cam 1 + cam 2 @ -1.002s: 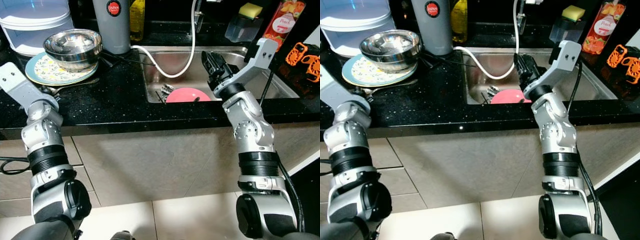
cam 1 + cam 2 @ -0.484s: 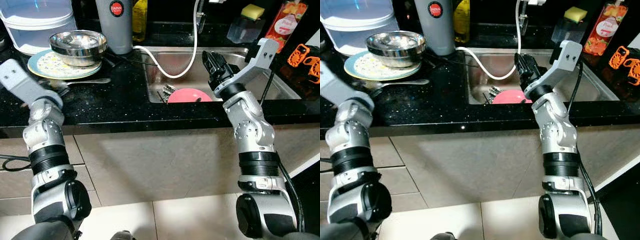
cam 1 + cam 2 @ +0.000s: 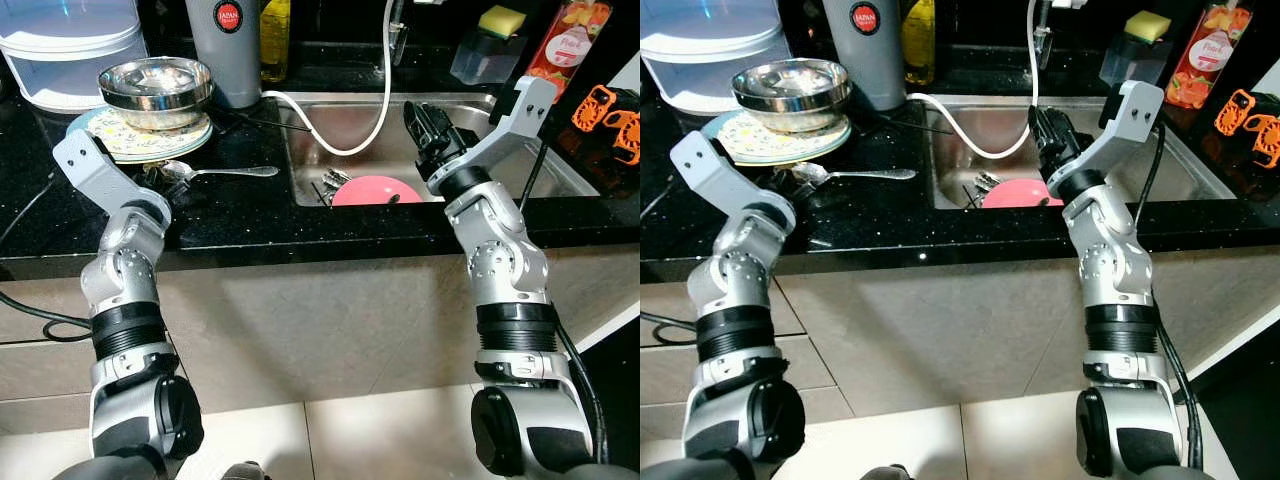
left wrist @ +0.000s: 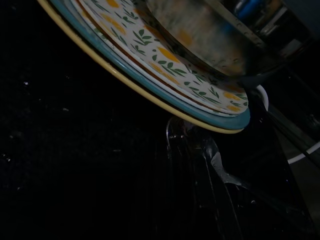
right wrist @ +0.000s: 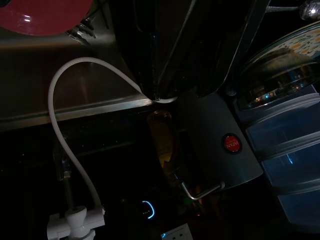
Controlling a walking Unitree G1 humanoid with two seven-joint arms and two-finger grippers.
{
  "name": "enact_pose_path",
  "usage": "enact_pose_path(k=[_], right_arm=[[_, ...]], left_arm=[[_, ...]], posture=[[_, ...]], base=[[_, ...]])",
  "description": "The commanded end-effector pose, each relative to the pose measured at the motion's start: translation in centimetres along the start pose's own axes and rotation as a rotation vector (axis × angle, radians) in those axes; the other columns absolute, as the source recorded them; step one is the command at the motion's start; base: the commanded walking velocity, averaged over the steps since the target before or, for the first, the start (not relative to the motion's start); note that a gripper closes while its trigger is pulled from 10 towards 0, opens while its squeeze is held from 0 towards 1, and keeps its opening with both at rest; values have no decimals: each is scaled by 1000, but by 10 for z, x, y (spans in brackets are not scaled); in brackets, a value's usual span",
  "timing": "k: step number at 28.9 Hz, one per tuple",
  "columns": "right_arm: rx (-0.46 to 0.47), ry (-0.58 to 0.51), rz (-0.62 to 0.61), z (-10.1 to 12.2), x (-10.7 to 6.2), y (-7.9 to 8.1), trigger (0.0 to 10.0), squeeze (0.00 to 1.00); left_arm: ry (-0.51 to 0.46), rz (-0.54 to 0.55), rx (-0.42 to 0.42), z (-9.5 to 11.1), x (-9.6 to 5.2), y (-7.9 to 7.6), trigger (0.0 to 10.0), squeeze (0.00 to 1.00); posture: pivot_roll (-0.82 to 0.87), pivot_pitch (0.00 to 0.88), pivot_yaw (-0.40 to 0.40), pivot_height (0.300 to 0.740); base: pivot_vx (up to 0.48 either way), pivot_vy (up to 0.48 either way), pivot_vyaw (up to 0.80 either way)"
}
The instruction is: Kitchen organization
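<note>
A metal spoon (image 3: 215, 172) is held just over the black counter (image 3: 230, 215), its bowl end beside a stack of patterned plates (image 3: 105, 140) that carries a steel bowl (image 3: 155, 85). My left gripper (image 3: 160, 184) moves low over the counter, gripping the spoon near its bowl end, just in front of the plates. In the left wrist view the spoon (image 4: 215, 162) sits right under the plate rim (image 4: 150, 95). My right gripper (image 3: 424, 125) hovers shut over the sink (image 3: 540, 150), above a pink plate (image 3: 375, 190) with some cutlery (image 3: 330, 185) beside it.
A white hose (image 3: 375, 110) loops from the tap into the sink. Behind the plates stand a grey flask (image 3: 228, 45) and a clear container (image 3: 70, 40). A sponge holder (image 3: 485, 50), an orange bottle (image 3: 565, 40) and orange clips (image 3: 610, 115) line the right.
My left arm has swung right and forward over the counter, carrying the spoon along. The spoon is now further right of the plates. The right arm has held still.
</note>
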State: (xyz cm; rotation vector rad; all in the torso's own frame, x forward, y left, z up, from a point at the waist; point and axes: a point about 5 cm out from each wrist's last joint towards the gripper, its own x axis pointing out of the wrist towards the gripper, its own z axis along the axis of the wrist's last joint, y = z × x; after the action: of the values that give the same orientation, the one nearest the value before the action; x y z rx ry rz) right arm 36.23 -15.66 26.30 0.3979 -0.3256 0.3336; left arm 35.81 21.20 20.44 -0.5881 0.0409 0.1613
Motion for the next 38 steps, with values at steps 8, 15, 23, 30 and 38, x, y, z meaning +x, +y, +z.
enact_pose_path(k=[8,15,23,30,38], right_arm=[[3,-1,-9,0,3,-2,10000,0],[2,-5,-8,1,3,-1,10000,0],[1,-3,1,0,5,0,10000,0],[4,-3,2,0,5,0,10000,0],[5,2,1,-2,4,0,10000,0]], left_arm=[[271,-266,-103,-63,-18,-46,10000,0],[205,-345,-186,-50,-23,-59,10000,0],[71,-455,-273,-9,-25,-67,4902,0],[79,-419,-223,-16,-28,-64,1608,0],[91,-375,-170,-17,-25,-60,10000,0]], posture=[[197,24,-50,740],[195,20,-49,740],[200,10,-52,740],[203,14,-51,740],[202,19,-51,740]], base=[[0,0,0],[0,0,0],[0,0,0],[0,0,0],[0,0,0]])
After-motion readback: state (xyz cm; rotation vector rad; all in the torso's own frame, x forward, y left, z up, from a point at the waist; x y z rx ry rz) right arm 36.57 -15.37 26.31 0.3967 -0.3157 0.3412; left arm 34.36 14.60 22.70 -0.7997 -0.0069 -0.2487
